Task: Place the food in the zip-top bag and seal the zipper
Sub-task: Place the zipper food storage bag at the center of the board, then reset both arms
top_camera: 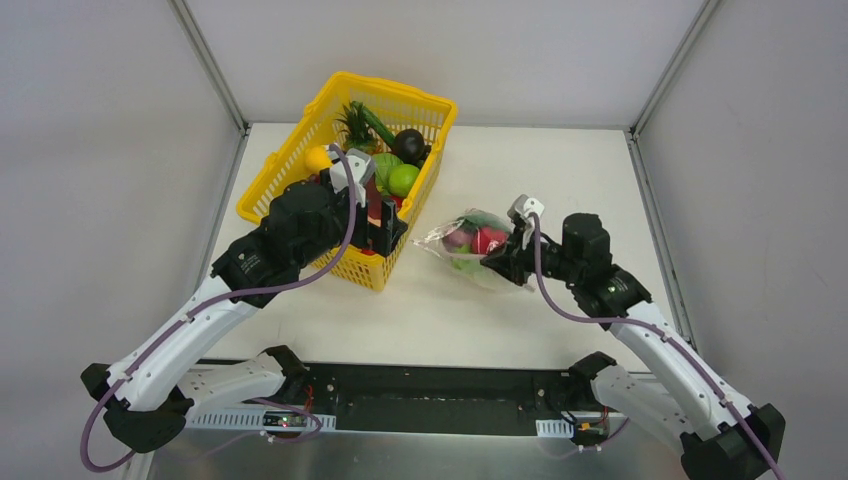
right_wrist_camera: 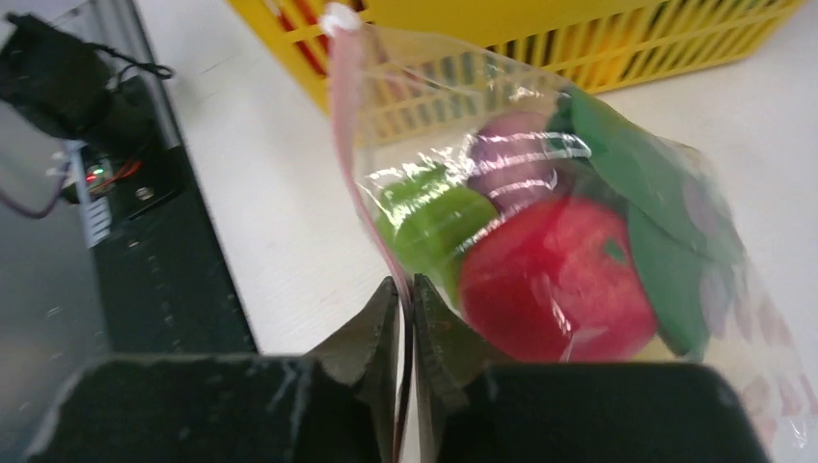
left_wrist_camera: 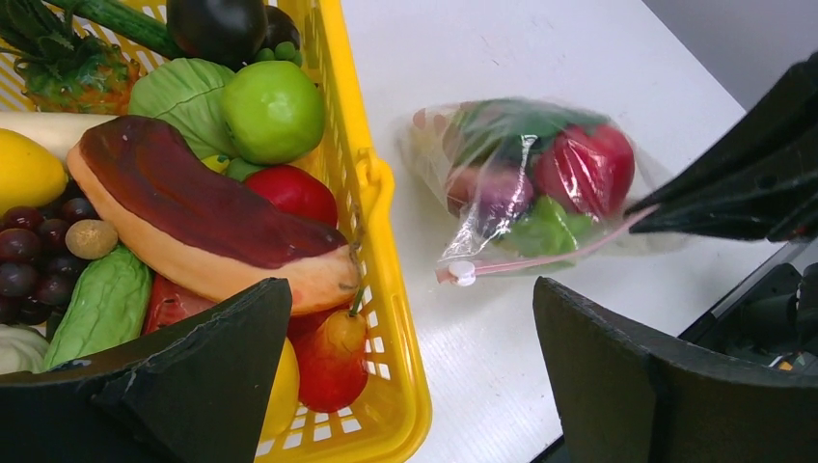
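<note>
The clear zip-top bag [top_camera: 468, 243] hangs from my right gripper above the white table right of the basket. It holds a red apple [right_wrist_camera: 559, 280], a green lime [right_wrist_camera: 429, 224], a purple piece and leafy greens [right_wrist_camera: 627, 183]. Its pinkish zipper [left_wrist_camera: 550, 253] has a white slider [left_wrist_camera: 463, 273] at the end nearest the basket. My right gripper [right_wrist_camera: 406, 286] is shut on the zipper strip at the bag's near end, also seen from above [top_camera: 500, 262]. My left gripper [left_wrist_camera: 415, 371] is open and empty, hovering over the basket's near right corner [top_camera: 385, 228]. More toy food fills the basket.
The yellow mesh basket [top_camera: 300, 150] stands at the back left, its rim [left_wrist_camera: 371, 193] between my left fingers. It holds a green apple [left_wrist_camera: 273, 109], a brown-topped piece [left_wrist_camera: 193, 207], grapes, a lemon and other toys. Grey walls enclose the table.
</note>
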Available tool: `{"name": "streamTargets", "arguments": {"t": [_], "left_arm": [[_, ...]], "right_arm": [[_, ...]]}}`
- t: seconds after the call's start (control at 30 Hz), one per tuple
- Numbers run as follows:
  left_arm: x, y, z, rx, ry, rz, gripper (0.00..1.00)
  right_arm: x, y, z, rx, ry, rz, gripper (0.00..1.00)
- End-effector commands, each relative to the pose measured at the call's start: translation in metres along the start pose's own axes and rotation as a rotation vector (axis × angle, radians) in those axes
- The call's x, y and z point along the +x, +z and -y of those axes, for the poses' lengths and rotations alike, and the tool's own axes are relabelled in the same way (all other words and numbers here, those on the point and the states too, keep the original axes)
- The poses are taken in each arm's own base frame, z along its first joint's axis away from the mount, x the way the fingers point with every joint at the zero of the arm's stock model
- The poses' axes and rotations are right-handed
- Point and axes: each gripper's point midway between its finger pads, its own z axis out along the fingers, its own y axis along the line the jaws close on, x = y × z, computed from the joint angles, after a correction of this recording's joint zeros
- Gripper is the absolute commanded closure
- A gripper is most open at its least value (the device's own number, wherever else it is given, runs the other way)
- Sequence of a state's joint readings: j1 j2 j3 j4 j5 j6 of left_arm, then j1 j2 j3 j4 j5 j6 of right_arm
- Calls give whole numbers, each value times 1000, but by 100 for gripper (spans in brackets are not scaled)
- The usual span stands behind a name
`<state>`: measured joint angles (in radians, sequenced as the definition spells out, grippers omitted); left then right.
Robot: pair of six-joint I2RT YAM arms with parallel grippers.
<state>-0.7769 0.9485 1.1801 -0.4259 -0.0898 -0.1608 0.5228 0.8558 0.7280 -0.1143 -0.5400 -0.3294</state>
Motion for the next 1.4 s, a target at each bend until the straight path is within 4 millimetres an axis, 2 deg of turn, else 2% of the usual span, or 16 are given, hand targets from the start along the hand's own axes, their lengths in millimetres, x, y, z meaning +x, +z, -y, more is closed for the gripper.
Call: {"name": "streamTargets", "arguments": {"t": [0.0, 0.1, 0.37, 0.47, 0.6, 0.77, 0.93, 1.13, 1.23, 1.37], "left_arm": [[-17, -1, -4, -20, -29, 66, 0], [-17, 2, -2, -11, -34, 61, 0], [-14, 2, -6, -31, -47, 53, 0], [-13, -2, -13, -63, -55, 62, 0], [-10, -7, -34, -171, -86, 72, 0], [-4, -17, -68, -313, -156, 86, 0], [4, -30, -99, -448, -222, 98, 0], [21, -38, -132, -612, -333, 74, 0], [27, -37, -136, -652, -367, 52, 0], [32, -43, -144, -717, -389, 36, 0]], "right_arm": [[-11, -19, -46, -189, 29, 48, 85], [-7, -22, -47, -183, 39, 38, 70], [-20, -19, -30, -79, 73, 74, 66], [-26, -16, -4, 69, 108, 128, 53], [-27, -21, 36, 301, 175, 174, 37], [-21, -42, 88, 633, 293, 235, 17], [-13, -67, 122, 871, 437, 315, 2], [-8, -83, 143, 905, 599, 340, 0], [-4, -84, 149, 895, 680, 324, 0], [-6, -80, 150, 873, 700, 313, 0]]}}
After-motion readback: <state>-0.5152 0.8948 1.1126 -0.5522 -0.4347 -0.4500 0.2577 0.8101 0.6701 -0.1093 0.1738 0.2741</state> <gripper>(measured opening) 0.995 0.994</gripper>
